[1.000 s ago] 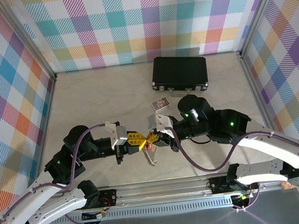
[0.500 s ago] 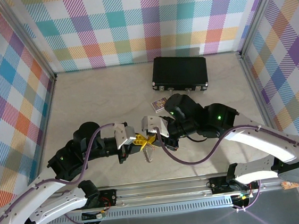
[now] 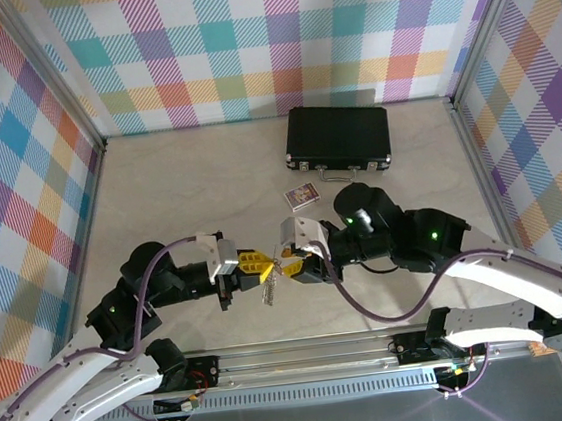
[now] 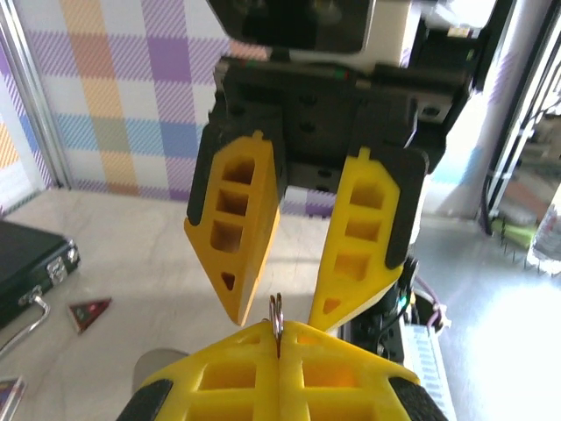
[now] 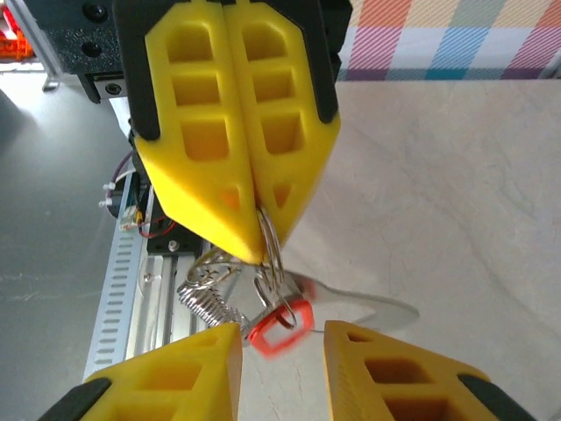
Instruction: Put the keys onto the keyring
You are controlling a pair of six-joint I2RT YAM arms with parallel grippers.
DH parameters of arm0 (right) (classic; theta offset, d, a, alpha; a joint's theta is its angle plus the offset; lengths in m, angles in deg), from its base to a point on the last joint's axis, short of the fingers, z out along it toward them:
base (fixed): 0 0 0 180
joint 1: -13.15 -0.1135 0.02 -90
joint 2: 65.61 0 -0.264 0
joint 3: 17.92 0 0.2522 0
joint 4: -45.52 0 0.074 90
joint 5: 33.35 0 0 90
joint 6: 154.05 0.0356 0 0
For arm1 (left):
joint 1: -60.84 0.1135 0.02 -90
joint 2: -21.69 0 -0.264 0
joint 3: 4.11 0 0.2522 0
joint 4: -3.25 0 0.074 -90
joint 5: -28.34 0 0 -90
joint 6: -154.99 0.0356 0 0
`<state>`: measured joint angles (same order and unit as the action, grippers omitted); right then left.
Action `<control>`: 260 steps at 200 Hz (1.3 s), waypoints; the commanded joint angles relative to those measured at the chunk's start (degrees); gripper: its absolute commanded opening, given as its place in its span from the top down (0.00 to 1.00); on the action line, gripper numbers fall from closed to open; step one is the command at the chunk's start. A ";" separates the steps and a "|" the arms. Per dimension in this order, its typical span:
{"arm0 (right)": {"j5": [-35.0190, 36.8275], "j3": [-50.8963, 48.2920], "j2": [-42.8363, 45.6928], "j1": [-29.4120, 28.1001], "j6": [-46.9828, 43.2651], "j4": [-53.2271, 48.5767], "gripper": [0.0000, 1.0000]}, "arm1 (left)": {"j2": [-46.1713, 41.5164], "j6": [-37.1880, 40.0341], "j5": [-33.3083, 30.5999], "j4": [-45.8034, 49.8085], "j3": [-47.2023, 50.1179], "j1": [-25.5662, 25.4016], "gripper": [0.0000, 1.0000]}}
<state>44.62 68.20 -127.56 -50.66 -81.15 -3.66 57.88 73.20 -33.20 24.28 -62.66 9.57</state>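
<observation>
At centre left in the top view, the left gripper (image 3: 265, 265) is clenched on the thin keyring (image 5: 273, 254). The red key (image 5: 280, 317) hangs under it. The right gripper (image 3: 288, 262) stands released. The key is probably light, stiff and slippery, so take its red head.

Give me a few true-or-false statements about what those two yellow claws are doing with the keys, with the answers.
1. The left gripper is pinched shut on the keyring. True.
2. The right gripper is clamped shut. False: its jaws stand apart.
3. A red-tagged key dangles beneath the keyring. True.
4. The black case lies open. False: it is closed, at the far side of the table.
5. The card box sits on top of the black case. False: it lies on the table, just in front of the case.
</observation>
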 commanded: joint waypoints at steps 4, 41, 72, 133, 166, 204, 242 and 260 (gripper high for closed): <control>-0.87 -2.32 2.47 -0.09 2.81 8.59 0.71 | -1.12 -5.51 2.93 -13.17 2.18 -0.37 1.00; -1.90 -4.01 4.51 -0.09 3.04 10.59 0.73 | -0.89 -10.96 4.99 -21.99 5.28 -0.33 1.00; -2.44 -4.58 4.98 -0.14 3.04 11.07 0.83 | -0.72 -12.07 5.53 -23.86 6.01 -0.34 1.00; -3.52 -4.15 3.62 -0.10 2.60 9.53 1.00 | -0.17 -12.77 6.56 -24.74 5.54 -0.34 1.00; -3.70 -3.93 3.33 -0.09 2.51 9.30 1.00 | -0.24 -13.04 6.78 -24.94 5.43 -0.33 1.00; -3.69 -4.53 4.46 -0.12 2.51 10.33 0.87 | -0.80 -13.04 6.51 -25.02 5.47 -0.33 1.00; -5.02 -7.15 6.47 -0.09 2.69 13.31 0.71 | -1.07 -13.25 6.34 -25.20 5.42 -0.33 1.00; -5.00 -8.64 7.48 -0.09 2.91 14.70 0.69 | -1.13 -13.33 6.34 -25.28 5.40 -0.33 1.00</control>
<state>41.14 61.18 -121.70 -50.66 -78.33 7.13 57.79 60.72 -27.80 3.28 -56.68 9.57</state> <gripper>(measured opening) 0.301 0.059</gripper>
